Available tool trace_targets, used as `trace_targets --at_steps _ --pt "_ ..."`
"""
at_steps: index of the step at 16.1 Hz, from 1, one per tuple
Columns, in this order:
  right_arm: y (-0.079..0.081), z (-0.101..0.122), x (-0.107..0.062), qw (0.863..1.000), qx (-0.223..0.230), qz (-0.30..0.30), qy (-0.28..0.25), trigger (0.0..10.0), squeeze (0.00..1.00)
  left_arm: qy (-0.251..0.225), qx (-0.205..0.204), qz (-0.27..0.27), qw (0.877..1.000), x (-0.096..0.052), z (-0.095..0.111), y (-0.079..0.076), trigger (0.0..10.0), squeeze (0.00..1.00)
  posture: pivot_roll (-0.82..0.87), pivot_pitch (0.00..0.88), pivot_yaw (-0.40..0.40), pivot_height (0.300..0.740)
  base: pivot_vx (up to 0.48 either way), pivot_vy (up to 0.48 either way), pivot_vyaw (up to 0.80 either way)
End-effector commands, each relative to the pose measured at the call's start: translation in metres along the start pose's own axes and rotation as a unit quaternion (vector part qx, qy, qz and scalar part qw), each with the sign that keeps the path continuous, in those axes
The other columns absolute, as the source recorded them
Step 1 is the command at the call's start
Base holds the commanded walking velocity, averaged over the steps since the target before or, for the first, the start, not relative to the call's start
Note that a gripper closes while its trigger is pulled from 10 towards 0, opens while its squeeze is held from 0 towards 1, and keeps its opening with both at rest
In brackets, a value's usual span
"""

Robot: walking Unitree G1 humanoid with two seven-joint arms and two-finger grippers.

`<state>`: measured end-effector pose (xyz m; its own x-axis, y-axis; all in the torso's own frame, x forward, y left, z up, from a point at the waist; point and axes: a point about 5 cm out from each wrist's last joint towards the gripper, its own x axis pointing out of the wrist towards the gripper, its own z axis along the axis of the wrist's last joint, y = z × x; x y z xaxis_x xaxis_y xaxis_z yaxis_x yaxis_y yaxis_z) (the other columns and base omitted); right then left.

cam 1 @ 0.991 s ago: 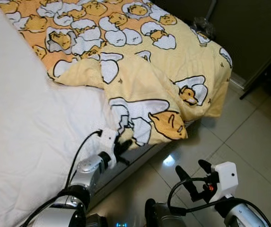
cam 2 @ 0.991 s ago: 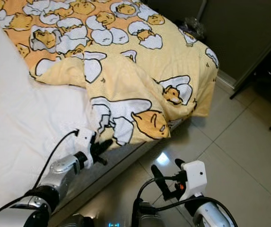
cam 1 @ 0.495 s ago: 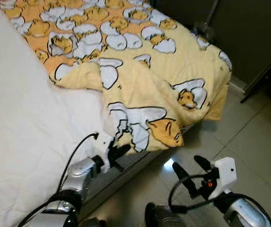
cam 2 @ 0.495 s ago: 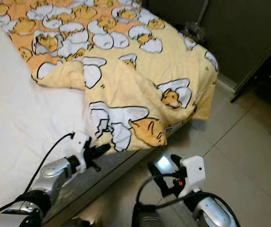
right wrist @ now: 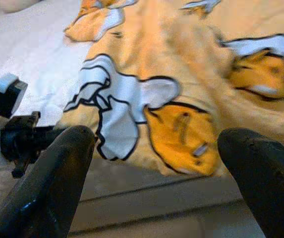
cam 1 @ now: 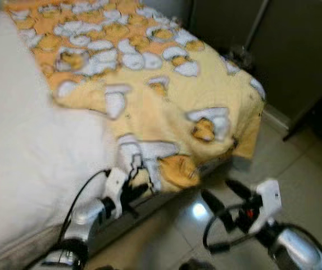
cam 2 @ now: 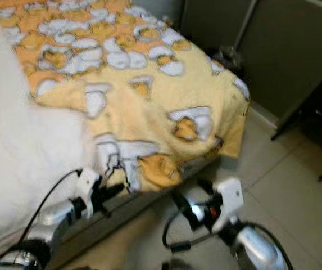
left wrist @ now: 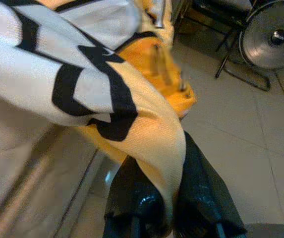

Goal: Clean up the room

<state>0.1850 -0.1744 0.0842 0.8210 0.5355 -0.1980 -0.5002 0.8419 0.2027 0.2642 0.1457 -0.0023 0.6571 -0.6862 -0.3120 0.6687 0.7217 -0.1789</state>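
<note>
At the bed's edge, left gripper fingers pinch the blanket (right gripper spread).

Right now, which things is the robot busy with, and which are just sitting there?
Busy with:
- yellow cartoon-print blanket, its edge pinched
- left gripper, shut on that edge
- right gripper, fingers open, facing the blanket
- white bed sheet

Just sitting there:
- round metal fan
- pale tiled floor

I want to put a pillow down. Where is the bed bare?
The white sheet is bare, beside the yellow blanket. The bed's far side and foot are blanket-covered, and its near edge is crowded: left pincer grips the blanket, right pincer hovers open over tiled floor.
</note>
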Motion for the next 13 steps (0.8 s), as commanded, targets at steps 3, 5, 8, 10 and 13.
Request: trace_targets --at_steps 3,5,8,10,13 --pt "-0.003 -0.002 -0.004 1.000 0.009 -0.005 0.007 10.0 0.01 0.021 0.015 -0.014 1.000 -0.008 -0.010 -0.001 0.0 0.00 -0.16 0.086 -0.024 0.740 0.000 -0.472 0.00" --pt "-0.001 -0.002 -0.004 1.000 0.011 -0.003 0.008 10.0 0.01 0.032 0.025 -0.017 0.999 -0.016 -0.012 0.003 0.0 0.00 -0.16 0.087 -0.023 0.740 0.000 -0.471 0.00" --pt "-0.002 -0.004 -0.004 1.000 0.011 -0.001 0.013 10.0 0.01 0.035 0.048 -0.039 0.997 -0.016 -0.009 0.003 0.0 0.00 -0.16 0.085 -0.024 0.740 0.000 -0.469 0.00" --pt "-0.001 -0.005 -0.004 1.000 0.010 0.001 0.017 10.0 0.01 0.042 0.067 -0.063 0.995 -0.016 -0.009 -0.001 0.0 0.00 -0.16 0.085 -0.024 0.740 0.000 -0.446 0.00" --pt "-0.001 -0.009 -0.005 1.000 0.011 0.003 0.022 10.0 0.01 0.077 0.114 -0.090 0.986 -0.024 -0.019 -0.004 0.0 0.00 -0.16 0.086 -0.024 0.740 0.000 -0.436 0.00"
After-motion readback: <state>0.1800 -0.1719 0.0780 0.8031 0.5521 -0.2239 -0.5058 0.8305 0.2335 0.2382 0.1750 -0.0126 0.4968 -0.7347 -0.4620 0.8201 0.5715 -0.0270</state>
